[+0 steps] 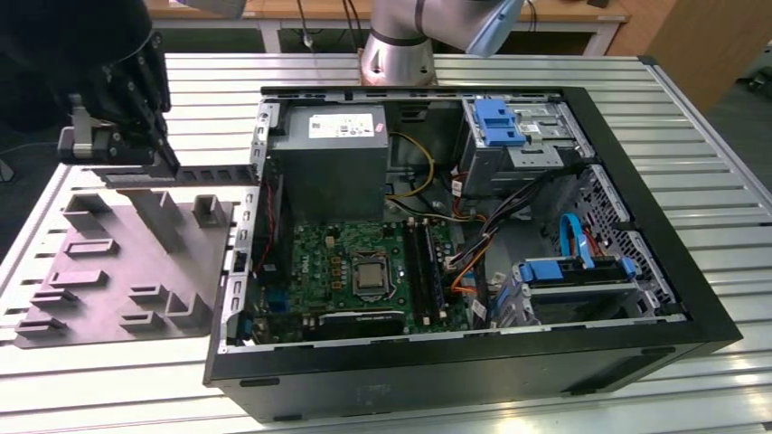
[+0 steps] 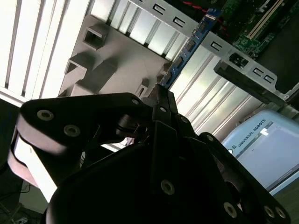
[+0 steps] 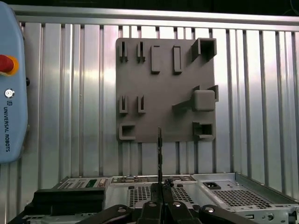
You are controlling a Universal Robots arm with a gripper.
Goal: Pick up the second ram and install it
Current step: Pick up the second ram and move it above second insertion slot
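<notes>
Gripping second ram (image 3: 159, 149), barely visible edge-on

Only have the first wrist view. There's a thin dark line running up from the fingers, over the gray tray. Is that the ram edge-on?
Observer: Yes. In the exterior view the gripper is shut near the middle of the second ram, and its flat side shows as a long stick with dark chips along it.
Operator: Which way do the free ends point?
Observer: One toward the open computer case, which is on the exterior view's right of the gripper. That end comes close to the case's near side wall.
</notes>
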